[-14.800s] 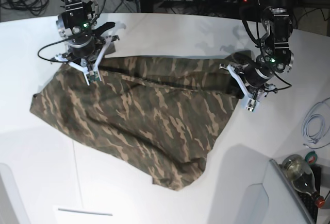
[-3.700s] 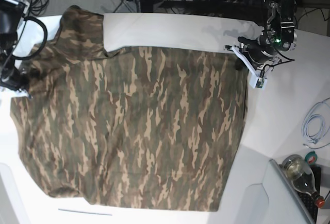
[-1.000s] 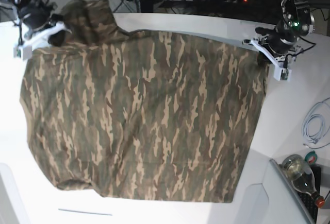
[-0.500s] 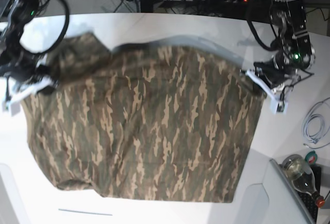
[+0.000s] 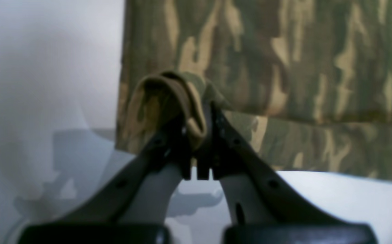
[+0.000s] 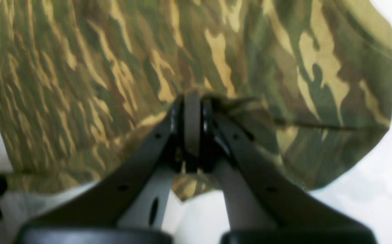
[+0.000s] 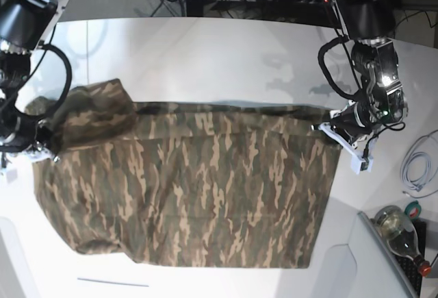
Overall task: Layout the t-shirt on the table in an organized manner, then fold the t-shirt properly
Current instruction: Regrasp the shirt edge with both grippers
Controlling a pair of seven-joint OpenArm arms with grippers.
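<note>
Both tools pinch cloth: the left tool [image 5: 197, 135] clamps a tan-lined fold of the t-shirt [image 7: 198, 188], the right tool [image 6: 192, 128] a bunched camouflage edge. The shirt lies spread across the middle of the surface [image 7: 226, 58], reaching toward its near edge. To lay it well, keep even tension and lower both corners together, smoothing the ridge. Compared with half a second earlier, the far edge sits nearer, doubled over.
</note>
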